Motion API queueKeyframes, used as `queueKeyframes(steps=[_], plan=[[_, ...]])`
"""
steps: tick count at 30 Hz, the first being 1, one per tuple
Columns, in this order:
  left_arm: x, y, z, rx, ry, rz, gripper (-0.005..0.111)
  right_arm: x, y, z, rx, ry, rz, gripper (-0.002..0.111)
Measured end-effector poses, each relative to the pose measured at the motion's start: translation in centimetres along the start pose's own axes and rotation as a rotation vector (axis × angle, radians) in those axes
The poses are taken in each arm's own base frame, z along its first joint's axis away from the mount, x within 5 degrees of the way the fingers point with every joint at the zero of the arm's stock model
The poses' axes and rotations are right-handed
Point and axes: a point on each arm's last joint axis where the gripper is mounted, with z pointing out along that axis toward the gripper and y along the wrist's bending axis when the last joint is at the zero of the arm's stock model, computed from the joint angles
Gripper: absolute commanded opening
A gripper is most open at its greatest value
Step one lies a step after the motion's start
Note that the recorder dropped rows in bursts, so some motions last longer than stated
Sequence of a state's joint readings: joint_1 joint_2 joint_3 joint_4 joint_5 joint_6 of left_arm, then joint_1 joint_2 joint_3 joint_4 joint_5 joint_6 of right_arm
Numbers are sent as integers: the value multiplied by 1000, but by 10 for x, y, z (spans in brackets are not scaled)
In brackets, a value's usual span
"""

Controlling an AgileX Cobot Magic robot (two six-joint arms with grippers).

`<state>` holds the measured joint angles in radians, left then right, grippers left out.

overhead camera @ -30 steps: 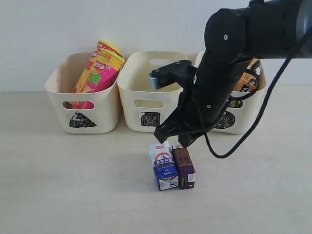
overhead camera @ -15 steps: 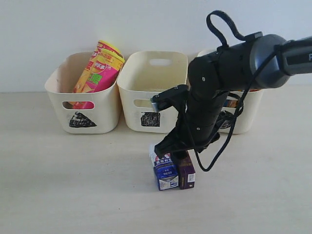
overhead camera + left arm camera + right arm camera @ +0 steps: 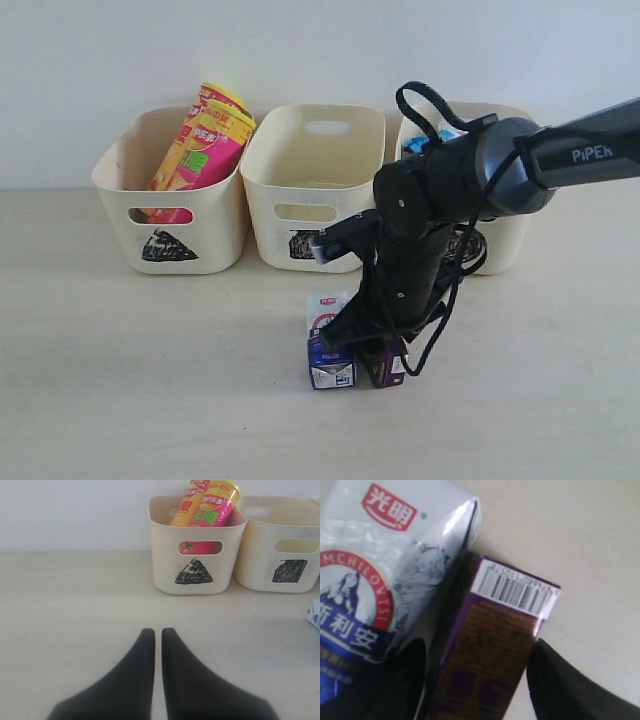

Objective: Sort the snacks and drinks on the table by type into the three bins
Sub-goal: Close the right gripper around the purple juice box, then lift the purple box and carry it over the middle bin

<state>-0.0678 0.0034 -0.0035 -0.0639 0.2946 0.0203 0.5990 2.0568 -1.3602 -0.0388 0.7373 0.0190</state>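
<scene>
the glossy black, round-jointed right arm [image 3: 450, 185] has a dark grey upper link with white "piper" lettering [image 3: 592, 154]. a thin black cable [image 3: 415, 95] loops along it, and a small silver-grey camera block [image 3: 322, 245] is bolted near the wrist. the left gripper [image 3: 157, 631] has two matte black, tapered fingers [image 3: 130, 685].

The white-and-blue carton [image 3: 322, 328] and the dark purple carton [image 3: 384, 369] sat side by side, touching, on the pale table [image 3: 120, 390] before the square-marked bin [image 3: 262, 180]; the yellow-red canister [image 3: 222, 101] and pink-yellow canister [image 3: 200, 152] leaned together in the triangle-marked bin [image 3: 112, 180]; a blue bag [image 3: 440, 137] showed in the circle-marked bin [image 3: 510, 240].
</scene>
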Motion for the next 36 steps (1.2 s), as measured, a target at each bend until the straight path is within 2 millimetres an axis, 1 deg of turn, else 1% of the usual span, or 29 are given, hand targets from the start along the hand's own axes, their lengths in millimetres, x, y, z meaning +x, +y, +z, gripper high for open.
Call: queueKeyframes(steps=[2,3,13,17,19,22,25,26,30,32,36], plan=[[0,0,0,0,0,0,4,0,0,0,-1,-1,1,14],[0,0,0,0,0,0,4,0,0,0,-1,1,1,1],[0,0,0,0,0,0,4,1,-1,-1,11,5,-12,0],[0,0,0,0,0,0,4,2,-3,-7,33,18,-33,0],[0,0,0,0,0,0,4,1,-4,-19,38,-5,-40,0],[0,0,0,0,0,0,4,-1,-5,-46,41,-69,-42,0],[0,0,0,0,0,0,4,-2,-6,-77,46,-152,-51,0],[0,0,0,0,0,0,4,-2,-6,-91,47,-191,-49,0],[0,0,0,0,0,0,4,-6,-7,-128,52,-313,-52,0],[0,0,0,0,0,0,4,-13,-7,-144,54,-389,-53,0],[0,0,0,0,0,0,4,-28,-7,-160,56,-505,-57,0]])
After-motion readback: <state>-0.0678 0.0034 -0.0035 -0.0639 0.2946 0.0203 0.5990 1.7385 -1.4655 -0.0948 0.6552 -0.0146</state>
